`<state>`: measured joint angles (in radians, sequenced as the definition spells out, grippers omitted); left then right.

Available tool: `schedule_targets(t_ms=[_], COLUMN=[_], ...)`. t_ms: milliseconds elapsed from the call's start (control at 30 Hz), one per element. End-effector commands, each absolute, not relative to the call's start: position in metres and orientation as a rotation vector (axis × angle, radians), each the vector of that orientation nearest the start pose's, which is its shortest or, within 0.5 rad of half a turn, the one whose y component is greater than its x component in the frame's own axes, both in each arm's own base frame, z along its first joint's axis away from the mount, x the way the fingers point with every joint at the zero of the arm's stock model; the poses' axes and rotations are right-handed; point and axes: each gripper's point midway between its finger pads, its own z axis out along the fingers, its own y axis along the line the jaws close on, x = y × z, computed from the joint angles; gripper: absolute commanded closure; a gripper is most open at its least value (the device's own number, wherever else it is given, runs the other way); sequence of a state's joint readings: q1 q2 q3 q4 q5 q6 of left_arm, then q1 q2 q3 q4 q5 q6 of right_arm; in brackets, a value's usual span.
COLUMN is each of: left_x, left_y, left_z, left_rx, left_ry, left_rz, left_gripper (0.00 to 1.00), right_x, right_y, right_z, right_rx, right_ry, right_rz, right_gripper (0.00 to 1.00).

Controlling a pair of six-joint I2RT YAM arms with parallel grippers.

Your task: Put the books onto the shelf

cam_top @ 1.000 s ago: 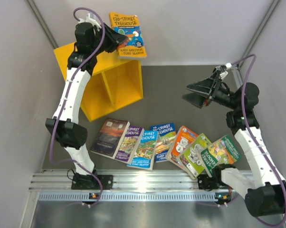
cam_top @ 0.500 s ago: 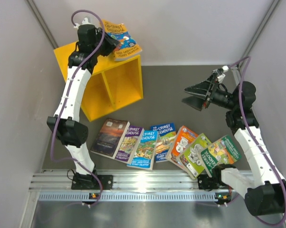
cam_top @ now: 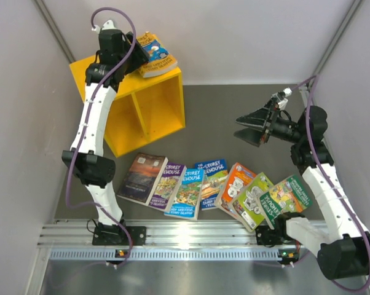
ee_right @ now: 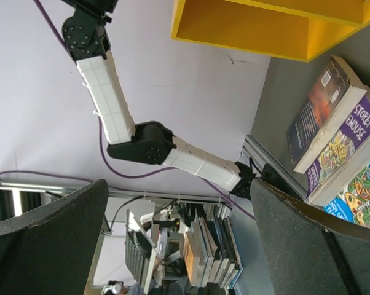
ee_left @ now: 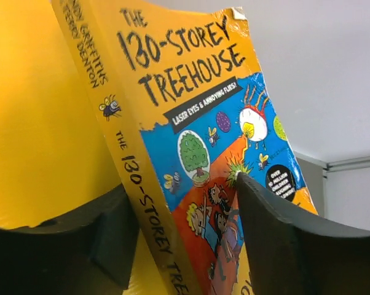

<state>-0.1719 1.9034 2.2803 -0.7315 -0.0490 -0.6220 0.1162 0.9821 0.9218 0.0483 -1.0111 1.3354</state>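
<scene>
Placing: L gripper straddles orange-blue paperback book atop yellow box shelf, 11 o'clock; clamped or not, can't tell. R gripper apart, empty. Next: clean release, retreat.

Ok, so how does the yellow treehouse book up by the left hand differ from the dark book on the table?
The yellow treehouse book is up at the shelf's top back corner, between the left hand's fingers; the dark book lies flat on the table, no hand near it. The yellow one has a bright cartoon cover; the dark one is brownish. Both are thick paperbacks, and neither is inside a compartment.
</scene>
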Motion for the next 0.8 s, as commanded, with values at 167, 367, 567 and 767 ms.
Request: schedule_targets(t_ms=[167, 367, 567, 767], left_x=[0.513, 0.501, 0.478, 0.426], left_y=[-0.083, -0.06, -0.046, -0.048], left_z=[0.362, 0.38, 0.408, 0.416], left_rx=[-0.402, -0.411, -0.431, -0.389], left_ry=[2.015, 1.971, 1.915, 1.932], left_rz=[-0.276, -0.145, -0.1, -0.128], left_gripper=[0.01, 0.01, 0.01, 0.01], right_x=[0.222, 0.22, 0.222, 0.221], right_y=[0.201, 0.2, 0.198, 0.194], right_z=[0.359, 0.352, 0.344, 0.332], right_rx=[0.17, 0.169, 0.169, 0.143], right_ry=[1.954, 1.98, 2.003, 2.062], right_rz=[1.813, 1.783, 1.739, 1.606], right_gripper=[0.03, 0.03, 0.03, 0.02])
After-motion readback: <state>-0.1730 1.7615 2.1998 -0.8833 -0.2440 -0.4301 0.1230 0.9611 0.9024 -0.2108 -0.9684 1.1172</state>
